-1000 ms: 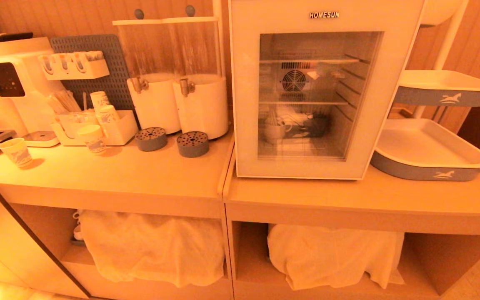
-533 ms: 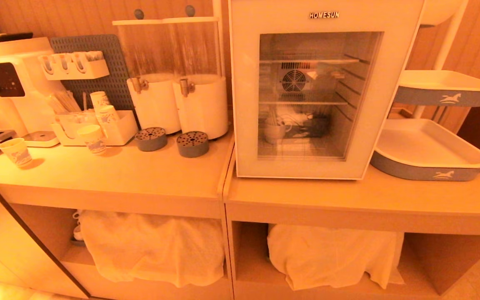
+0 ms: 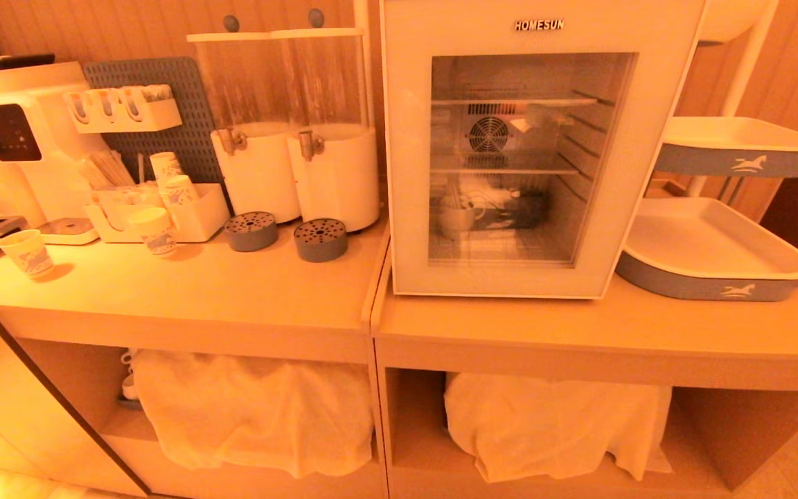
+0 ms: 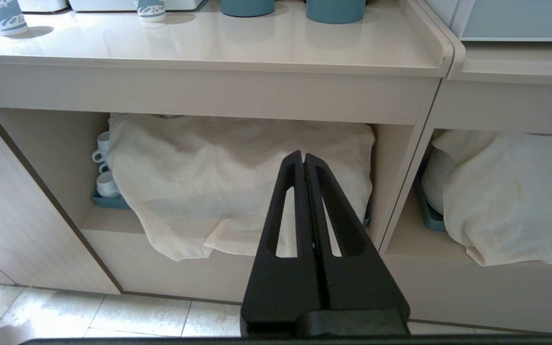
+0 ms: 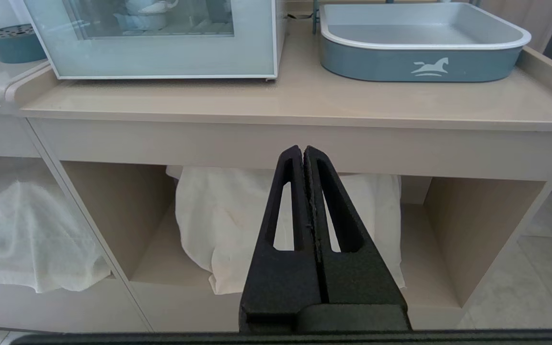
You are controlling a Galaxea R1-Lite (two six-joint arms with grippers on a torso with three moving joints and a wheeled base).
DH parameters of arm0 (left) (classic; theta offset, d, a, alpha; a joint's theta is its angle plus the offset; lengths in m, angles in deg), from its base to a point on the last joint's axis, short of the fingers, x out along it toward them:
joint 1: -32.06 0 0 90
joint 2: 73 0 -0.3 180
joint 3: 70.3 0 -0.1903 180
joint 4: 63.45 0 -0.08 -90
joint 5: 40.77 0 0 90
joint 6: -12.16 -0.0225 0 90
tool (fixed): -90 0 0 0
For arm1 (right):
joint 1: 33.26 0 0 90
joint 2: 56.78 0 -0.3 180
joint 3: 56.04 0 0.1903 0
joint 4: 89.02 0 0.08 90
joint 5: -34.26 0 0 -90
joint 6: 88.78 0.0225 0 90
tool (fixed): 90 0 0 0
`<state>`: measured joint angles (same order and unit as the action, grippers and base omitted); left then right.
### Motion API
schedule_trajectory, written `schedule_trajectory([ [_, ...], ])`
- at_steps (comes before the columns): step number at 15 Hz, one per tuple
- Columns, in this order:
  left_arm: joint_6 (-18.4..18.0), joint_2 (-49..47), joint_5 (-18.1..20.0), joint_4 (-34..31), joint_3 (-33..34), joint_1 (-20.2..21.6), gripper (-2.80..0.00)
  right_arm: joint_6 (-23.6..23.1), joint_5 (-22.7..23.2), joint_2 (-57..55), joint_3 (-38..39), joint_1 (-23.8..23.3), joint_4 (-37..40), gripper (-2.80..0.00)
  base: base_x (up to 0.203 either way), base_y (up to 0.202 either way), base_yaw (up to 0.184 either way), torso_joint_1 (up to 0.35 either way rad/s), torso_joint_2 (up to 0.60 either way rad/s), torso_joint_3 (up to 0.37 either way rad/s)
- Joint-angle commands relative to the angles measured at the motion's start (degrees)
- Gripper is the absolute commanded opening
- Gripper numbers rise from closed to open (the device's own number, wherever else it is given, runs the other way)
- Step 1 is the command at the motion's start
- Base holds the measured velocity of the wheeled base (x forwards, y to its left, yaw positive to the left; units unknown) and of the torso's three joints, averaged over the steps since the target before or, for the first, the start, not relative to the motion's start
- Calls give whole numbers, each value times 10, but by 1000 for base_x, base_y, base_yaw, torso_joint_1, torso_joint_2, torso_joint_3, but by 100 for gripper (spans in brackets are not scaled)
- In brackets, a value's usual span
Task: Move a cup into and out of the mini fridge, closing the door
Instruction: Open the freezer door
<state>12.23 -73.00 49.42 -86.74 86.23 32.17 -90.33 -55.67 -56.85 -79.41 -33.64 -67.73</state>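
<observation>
Head view: high and set back, angled forward and down over the counter (image 3: pixel 233 291) and the mini fridge (image 3: pixel 537 152), neither arm in frame. Left wrist view: low, close behind the pressed-together left gripper (image 4: pixel 303 158), facing the draped shelf cloth (image 4: pixel 237 182) just beyond the fingertips. Right wrist view: likewise low behind the closed right gripper (image 5: pixel 303 151), sharing fridge front, grey tray (image 5: pixel 424 62) and cloths with the head view.
</observation>
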Motion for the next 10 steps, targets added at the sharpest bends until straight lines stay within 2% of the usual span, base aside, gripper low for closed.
schedule_trajectory([
  [1,0,0,0,0,0,0,-280,0,0,1,9,-1,1,-280,0,0,0,0,0,0],
  [10,-1,0,0,0,0,0,-280,1,0,1,9,0,1,-280,0,0,0,0,0,0],
])
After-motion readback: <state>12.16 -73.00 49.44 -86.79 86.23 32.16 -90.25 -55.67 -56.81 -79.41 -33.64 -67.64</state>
